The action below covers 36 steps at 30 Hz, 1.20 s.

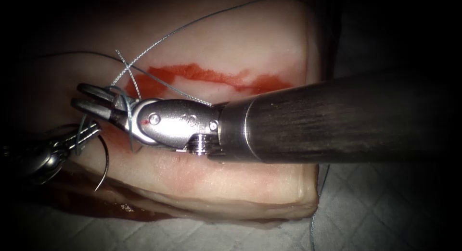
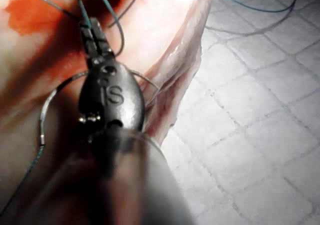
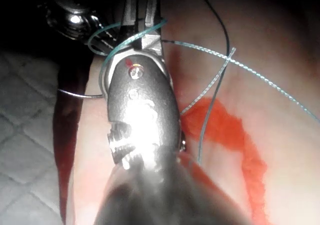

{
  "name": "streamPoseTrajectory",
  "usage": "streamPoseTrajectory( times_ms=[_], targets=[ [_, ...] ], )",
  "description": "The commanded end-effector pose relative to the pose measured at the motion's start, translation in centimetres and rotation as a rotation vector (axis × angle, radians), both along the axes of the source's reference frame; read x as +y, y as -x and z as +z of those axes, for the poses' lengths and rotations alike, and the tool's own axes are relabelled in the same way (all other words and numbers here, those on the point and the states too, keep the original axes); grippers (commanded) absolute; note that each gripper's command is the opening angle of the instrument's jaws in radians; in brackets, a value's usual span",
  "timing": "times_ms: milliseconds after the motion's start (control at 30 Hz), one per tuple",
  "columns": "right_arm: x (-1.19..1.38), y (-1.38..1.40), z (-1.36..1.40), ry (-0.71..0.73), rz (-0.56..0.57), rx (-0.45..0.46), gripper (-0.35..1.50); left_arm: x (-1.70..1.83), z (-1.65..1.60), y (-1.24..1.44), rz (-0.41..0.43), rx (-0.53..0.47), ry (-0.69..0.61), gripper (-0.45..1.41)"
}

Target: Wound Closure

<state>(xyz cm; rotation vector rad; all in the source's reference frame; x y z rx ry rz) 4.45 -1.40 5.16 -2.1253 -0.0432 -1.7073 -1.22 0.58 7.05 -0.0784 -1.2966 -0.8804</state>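
The right arm's shaft (image 1: 346,121) lies nearest the endoscope, crossing the tissue (image 1: 250,44) from the right. Its end effector (image 1: 86,99) points left, jaws a narrow way apart with nothing plainly between them. Thread (image 1: 159,42) is looped around this tool just behind the jaws, at the neck where they join the wrist, and hangs down its near side. From there strands run up and away over the tissue and cross each other just above the end effector.

Just below and to the left of the right end effector sits the left arm's end effector (image 1: 89,133), jaws closed on the thread; the left wrist view shows the strands leaving its tip (image 2: 92,35). The needle (image 1: 103,164) curves down below this end effector, off the left end of the cut, its arc passing behind the tool's body (image 2: 50,97); neither tool grips it, and I cannot tell whether its end sits in the tissue.

Red fluid (image 1: 211,77) marks the cut, behind the right tool's wrist. The tissue rests on a white quilted cloth (image 1: 385,207).
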Motion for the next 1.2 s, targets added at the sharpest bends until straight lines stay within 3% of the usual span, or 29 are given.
streamPoseTrajectory(
  times_ms=[33,267,433,933,1200],
  targets=[
    [0.01,-0.09,0.02,-0.003,-0.001,0.004,0.44,-0.02,0.06,0.05,0.008,0.010,0.011,-0.45],
    [0.03,-0.11,0.03,-0.013,0.003,0.005,0.83,-0.05,0.08,0.07,0.045,0.101,0.075,-0.45],
    [0.03,-0.13,0.03,-0.030,0.003,0.008,0.89,-0.09,0.11,0.11,0.063,0.139,0.092,-0.45],
    [0.09,-0.11,0.10,-0.027,0.126,-0.027,0.59,-0.20,-0.13,0.18,0.068,0.187,0.123,-0.45],
    [0.12,-0.07,0.13,-0.049,0.168,-0.040,0.54,-0.14,-0.20,-0.01,0.024,0.275,0.159,-0.45]
  ],
)
